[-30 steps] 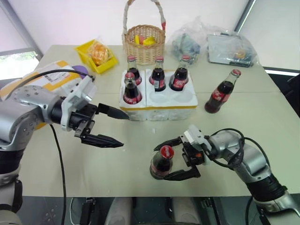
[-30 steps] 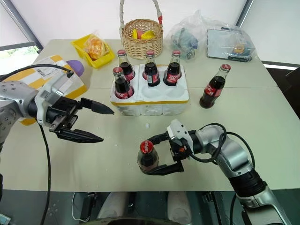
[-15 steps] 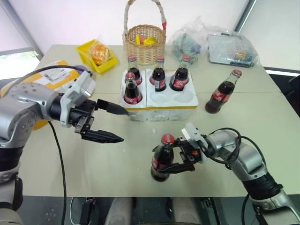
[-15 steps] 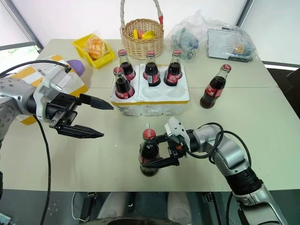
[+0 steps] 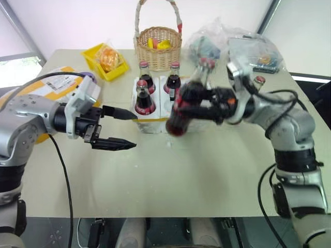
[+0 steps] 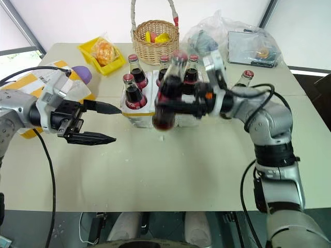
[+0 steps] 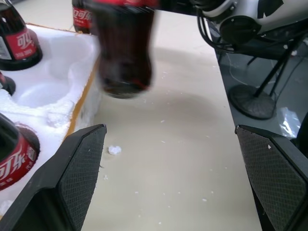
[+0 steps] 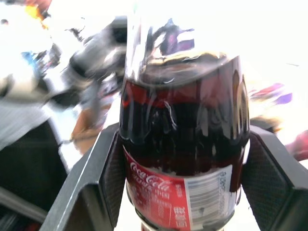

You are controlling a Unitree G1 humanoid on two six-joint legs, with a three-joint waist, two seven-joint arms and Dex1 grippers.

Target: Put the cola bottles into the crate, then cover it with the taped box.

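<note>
Beige table [image 5: 207, 181], white wall [image 5: 77, 20], window [image 5: 15, 72] at left

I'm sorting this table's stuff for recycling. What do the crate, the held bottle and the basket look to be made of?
Crate: white foam, probably styrofoam; matte, with crumbs shed on the table.
Held cola bottle: likely clear glass, glossy highlights, printed red label.
Basket: woven wicker, tan strands showing.

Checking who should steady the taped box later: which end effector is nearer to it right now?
Left. The left end effector, open, hangs just beside the taped box. The right end effector, shut on a cola bottle, is at the crate.
</note>
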